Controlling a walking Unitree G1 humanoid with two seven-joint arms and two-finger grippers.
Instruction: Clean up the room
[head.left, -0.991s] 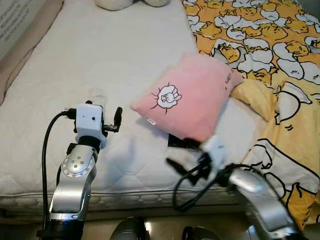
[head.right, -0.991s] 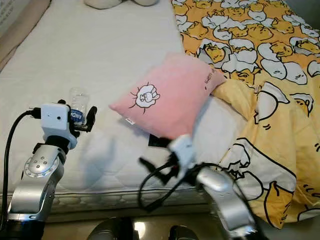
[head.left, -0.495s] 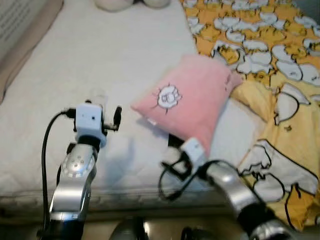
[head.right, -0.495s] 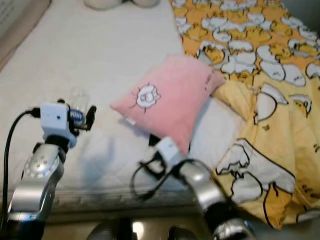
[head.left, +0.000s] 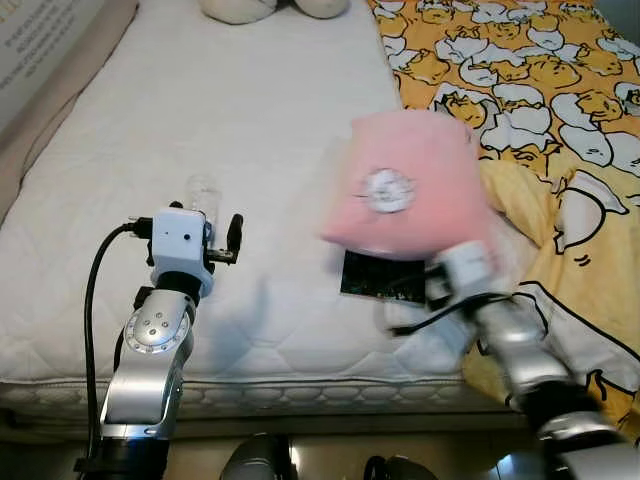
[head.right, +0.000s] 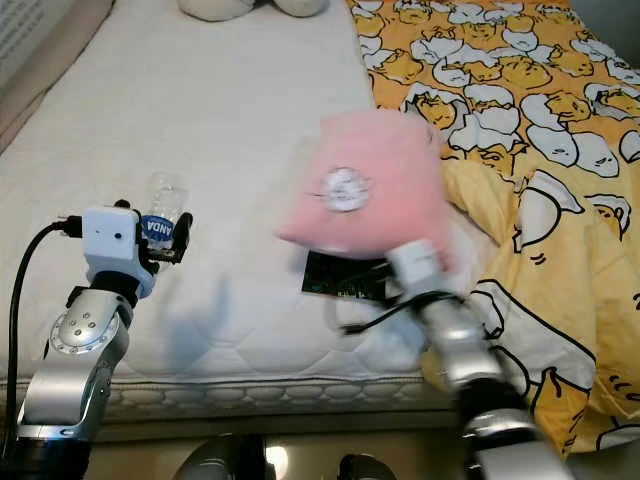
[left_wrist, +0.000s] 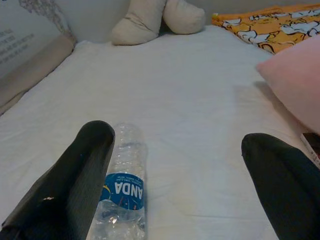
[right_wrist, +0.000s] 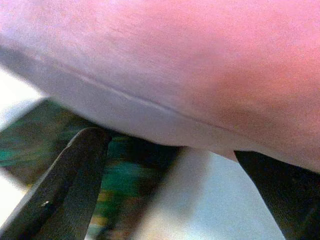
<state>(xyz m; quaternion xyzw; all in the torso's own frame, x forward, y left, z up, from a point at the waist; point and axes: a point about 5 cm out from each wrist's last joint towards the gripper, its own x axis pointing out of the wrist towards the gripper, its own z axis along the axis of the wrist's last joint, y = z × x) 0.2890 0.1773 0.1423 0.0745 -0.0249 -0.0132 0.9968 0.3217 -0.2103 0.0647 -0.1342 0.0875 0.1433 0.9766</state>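
White quilted mattress (head.left: 250, 120) spreads before us, with a yellow duvet printed with cartoon egg figures (head.left: 540, 70) bunched along our right side and two cream soft toys (head.left: 270, 8) at the far end. Our left gripper (left_wrist: 175, 190) hovers low over the sheet exactly where it was a second ago, its two black fingers spread wide and grasping nothing. A clear plastic water bottle with a blue label (left_wrist: 122, 187) lies on the mattress just beside the left finger (left_wrist: 75, 175); we cannot tell whether they touch.

What differs is on our right. A second ago our right gripper (right_wrist: 165, 165) hung over the bed close to the cushion, and half a second ago it was reaching under the near corner of the soft pink cushion with a small white cartoon patch (head.left: 405, 185). Now the arm has pushed further onto the bed, and the cushion, blurred, appears tipped up and swung around, its patch facing us higher than before. A dark flat rectangular object with greenish print (head.left: 380, 278), earlier mostly hidden beneath the cushion, now shows much more of its surface. In the right wrist view the right fingers (right_wrist: 70, 180) stand apart beneath the cushion's pink underside, over that dark object, clamping nothing we can see.
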